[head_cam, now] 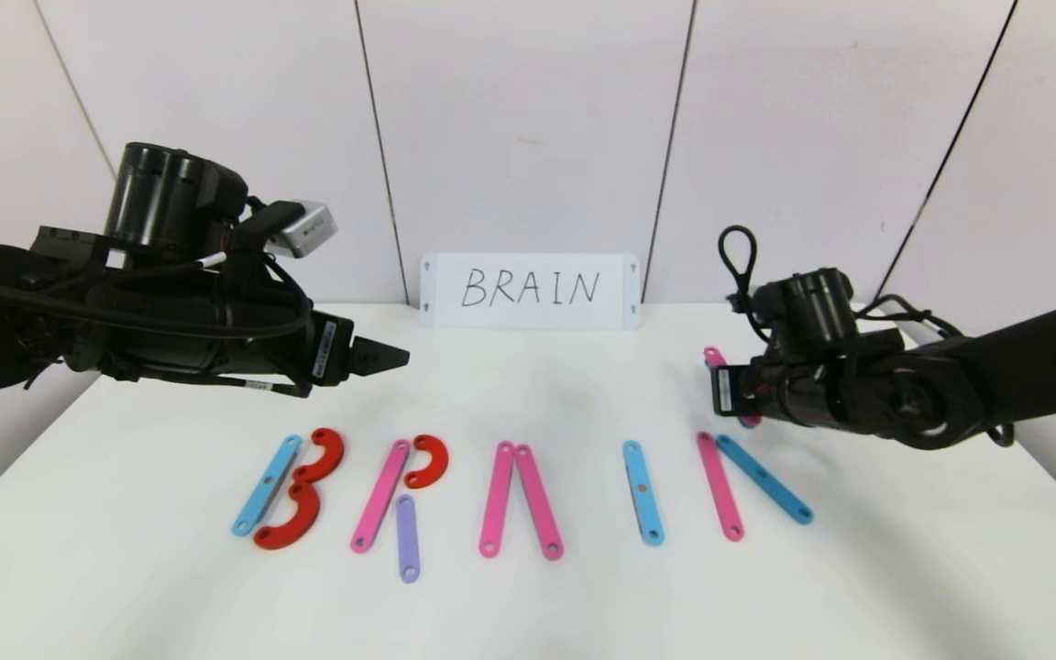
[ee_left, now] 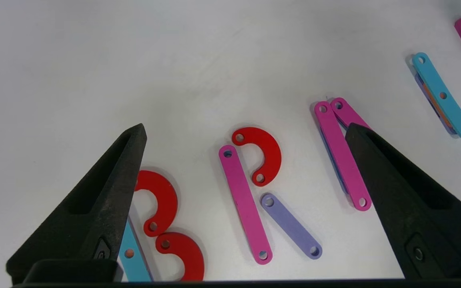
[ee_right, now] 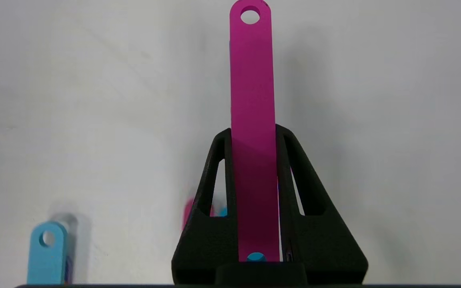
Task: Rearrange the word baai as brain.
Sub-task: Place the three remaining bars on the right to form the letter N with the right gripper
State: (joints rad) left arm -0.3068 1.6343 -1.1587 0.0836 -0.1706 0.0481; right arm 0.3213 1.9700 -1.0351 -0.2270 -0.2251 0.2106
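Card: a white card (head_cam: 530,291) stands against the back wall at the middle of the table (head_cam: 125,587); handwritten on it is "BRAIN". No other writing can be read; a label on each wrist is too small to make out.
B: blue strip (head_cam: 267,485) as the stem, two red curves (head_cam: 308,490) stacked touching on its right side, at the left end of the row.
R: pink strip (head_cam: 380,496) with one red curve (head_cam: 427,460) at its top, and a short purple strip (head_cam: 407,538) below the curve as the leg.
A: two pink strips (head_cam: 519,500) meeting at their far ends and spreading toward the near edge; no crossbar.
I: one blue strip (head_cam: 643,492), slightly tilted, right of the A.
N: so far a pink strip (head_cam: 720,486) and a blue strip (head_cam: 764,491) that meet at their far ends and spread apart toward the near edge, at the right end of the row.
Right gripper (ee_right: 253,138): fingers closed on a pink strip (ee_right: 253,104), which sticks out past the fingertips; held above the table just behind the N pieces.
Left gripper (ee_left: 244,132): fingers spread wide, holding nothing, raised above the table behind the B and R.
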